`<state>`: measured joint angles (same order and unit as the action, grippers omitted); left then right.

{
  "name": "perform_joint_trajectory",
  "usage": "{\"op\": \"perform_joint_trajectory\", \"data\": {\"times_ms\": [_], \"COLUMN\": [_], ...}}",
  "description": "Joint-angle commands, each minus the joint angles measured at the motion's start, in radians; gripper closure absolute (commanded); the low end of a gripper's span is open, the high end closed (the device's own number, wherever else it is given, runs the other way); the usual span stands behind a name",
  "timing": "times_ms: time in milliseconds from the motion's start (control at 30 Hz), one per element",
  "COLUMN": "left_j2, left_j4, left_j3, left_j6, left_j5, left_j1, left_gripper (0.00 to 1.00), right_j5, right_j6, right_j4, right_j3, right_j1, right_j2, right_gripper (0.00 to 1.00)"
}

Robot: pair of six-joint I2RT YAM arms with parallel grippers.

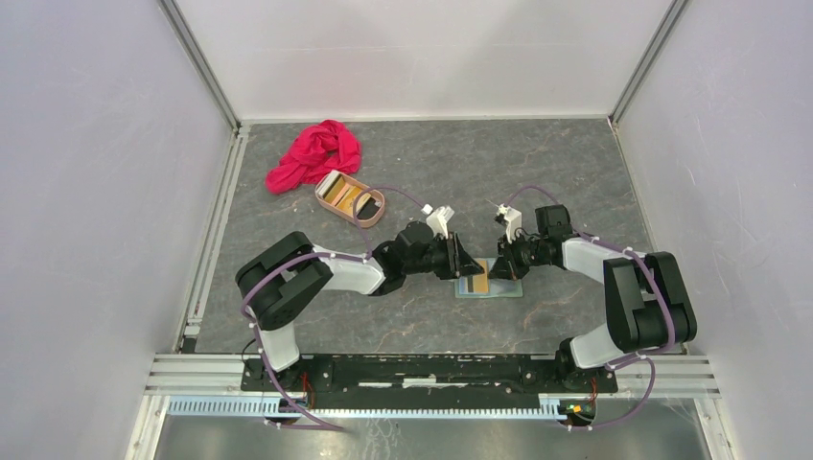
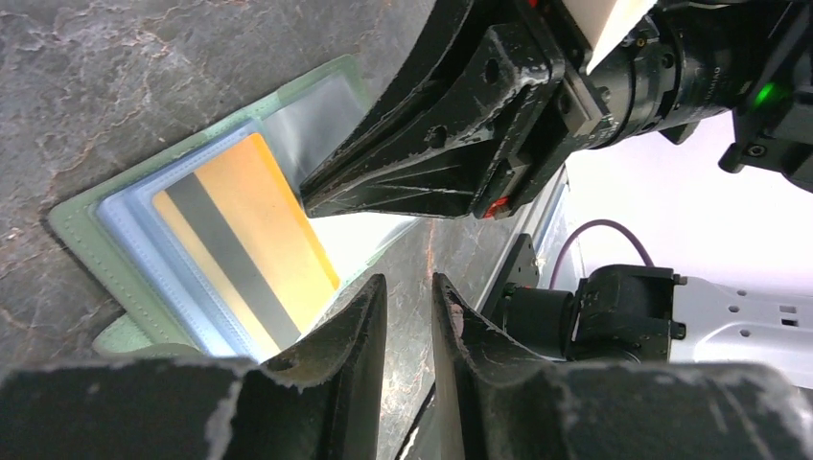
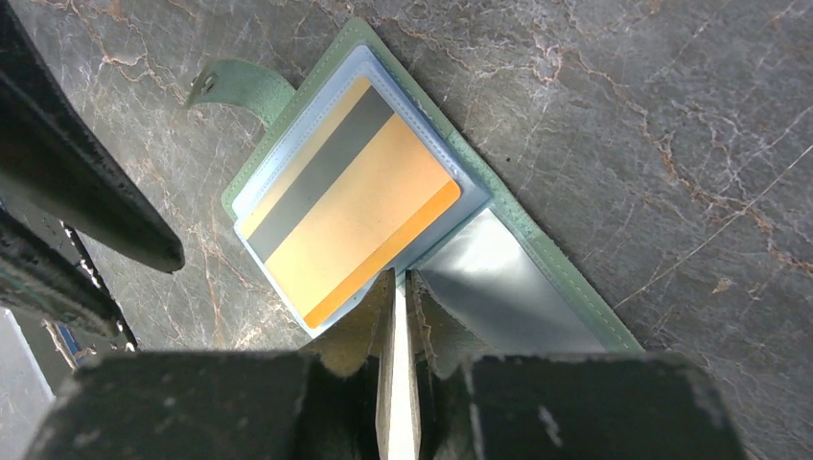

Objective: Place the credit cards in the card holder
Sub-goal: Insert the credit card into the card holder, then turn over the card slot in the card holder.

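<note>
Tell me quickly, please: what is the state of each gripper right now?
Left gripper: slightly open, holding nothing.
Right gripper: nearly closed, tips at the edge of the orange-gold credit card; whether it grips anything cannot be told.

Both arms bend inward and meet low over the card holder [image 3: 499,278]. The left arm [image 1: 321,273] reaches across from the holder's left. The left gripper [image 2: 409,280] hangs just above the holder's edge, its fingers a narrow gap apart with nothing between them. The right gripper [image 3: 401,276] tips down at the holder's middle fold, its fingers almost together; whether they pinch anything is unclear.
</note>
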<state>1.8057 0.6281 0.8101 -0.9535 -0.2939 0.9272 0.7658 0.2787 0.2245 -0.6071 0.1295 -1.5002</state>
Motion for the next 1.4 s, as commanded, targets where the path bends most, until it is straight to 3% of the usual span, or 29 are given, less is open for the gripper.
{"op": "perform_joint_trajectory", "data": {"times_ms": [0, 133, 367, 700, 900, 1367], "left_j2": [0.015, 0.024, -0.033, -0.041, -0.040, -0.050], "left_j4": [0.041, 0.030, -0.175, -0.177, -0.179, -0.197], "left_j3": [0.044, 0.048, 0.055, 0.007, 0.005, -0.006], "left_j6": [-0.020, -0.009, 0.078, 0.086, 0.097, 0.118], "left_j5": [-0.023, -0.009, 0.098, 0.138, 0.147, 0.168], "left_j1": [0.007, 0.007, 0.007, 0.008, 0.009, 0.009], "left_gripper": [0.69, 0.69, 0.65, 0.65, 0.65, 0.62], "right_j5": [-0.007, -0.002, 0.002, 0.091, 0.127, 0.053], "right_j6": [0.024, 0.024, 0.017, 0.010, 0.020, 0.020], "right_j4": [-0.016, -0.015, -0.015, -0.056, -0.041, -0.013], "right_j3": [0.001, 0.003, 0.000, 0.026, 0.015, -0.003], "right_j1": [-0.009, -0.016, -0.020, -0.025, -0.024, -0.024], "right_j2": [0.014, 0.019, -0.010, 0.067, 0.022, -0.071], "right_gripper": [0.86, 0.85, 0.85, 0.89, 0.90, 0.90]}}
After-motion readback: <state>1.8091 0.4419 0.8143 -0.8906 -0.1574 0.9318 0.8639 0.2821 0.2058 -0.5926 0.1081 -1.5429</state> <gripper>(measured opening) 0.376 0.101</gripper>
